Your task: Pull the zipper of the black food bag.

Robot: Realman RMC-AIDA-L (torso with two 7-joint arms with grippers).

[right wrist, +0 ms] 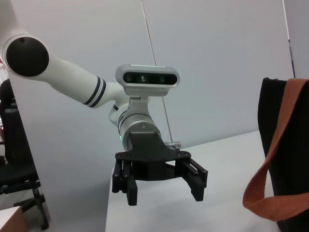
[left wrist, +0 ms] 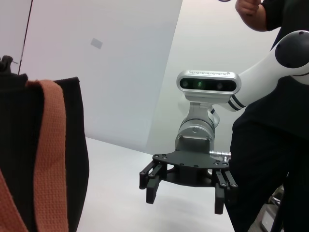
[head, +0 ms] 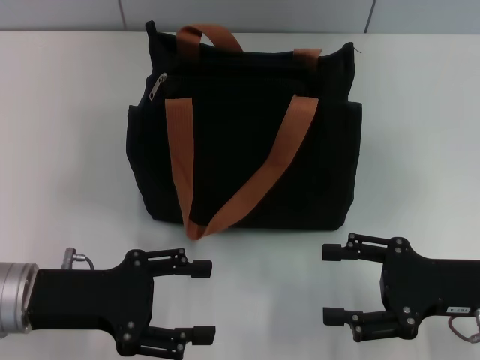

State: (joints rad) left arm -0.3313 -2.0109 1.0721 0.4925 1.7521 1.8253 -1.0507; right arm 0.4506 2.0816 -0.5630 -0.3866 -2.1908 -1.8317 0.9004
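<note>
Standing upright mid-table [head: 67, 112]: black food bag [head: 247, 150] | zipper [head: 158, 85] at bag's top left corner | left gripper [head: 202, 299], right gripper [head: 335, 284] hovering near side, fingers apart, touching nothing

The black food bag [head: 247, 161] is showing matt woven cloth, while its orange-brown straps [head: 178, 154] are showing a coarser ribbed webbing (the weave is plainest in the left wrist view). The zipper [head: 158, 85] is glinting like silver metal. The desk [head: 67, 150] is looking smooth, white and faintly glossy. Both the left hand [head: 201, 298] and right hand [head: 334, 283] are showing matt black plastic, with a brushed metal cuff behind the left one.
</note>
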